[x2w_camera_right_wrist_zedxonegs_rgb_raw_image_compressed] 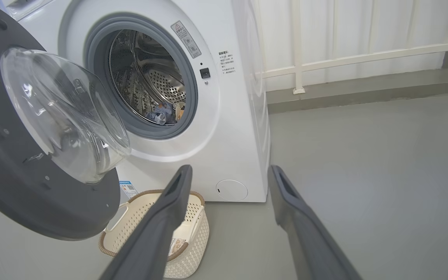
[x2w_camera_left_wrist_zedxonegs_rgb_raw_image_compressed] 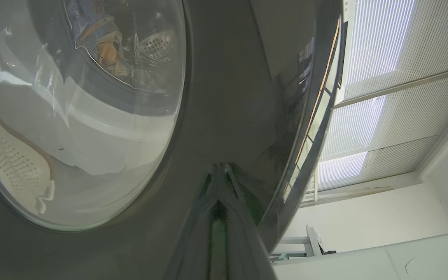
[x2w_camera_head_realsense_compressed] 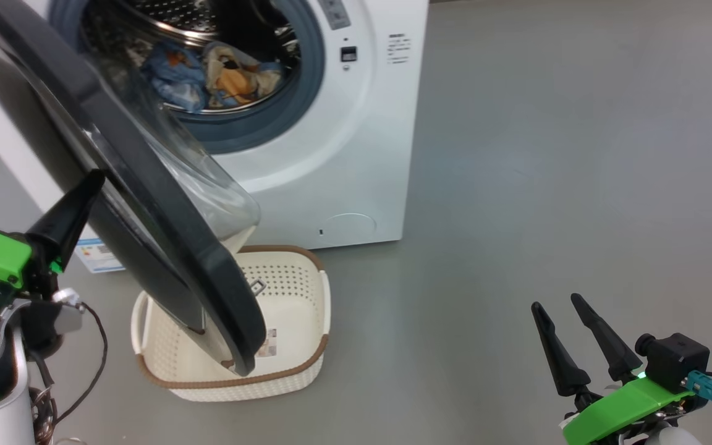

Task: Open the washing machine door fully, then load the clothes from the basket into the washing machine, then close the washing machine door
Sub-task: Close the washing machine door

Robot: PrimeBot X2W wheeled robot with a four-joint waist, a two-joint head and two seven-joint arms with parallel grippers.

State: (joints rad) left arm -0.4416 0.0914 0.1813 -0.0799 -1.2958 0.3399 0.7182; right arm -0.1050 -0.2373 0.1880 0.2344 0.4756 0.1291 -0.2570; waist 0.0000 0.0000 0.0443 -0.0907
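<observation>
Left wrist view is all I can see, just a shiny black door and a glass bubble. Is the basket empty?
Observer: Yes, the basket holds no garments, just a paper label on its floor.
Operator: So where are the clothes?
Observer: The clothes lie inside the washing machine.
Operator: What's my other claw doing?
Observer: The right claw is open above the grey floor, touching nothing.
</observation>
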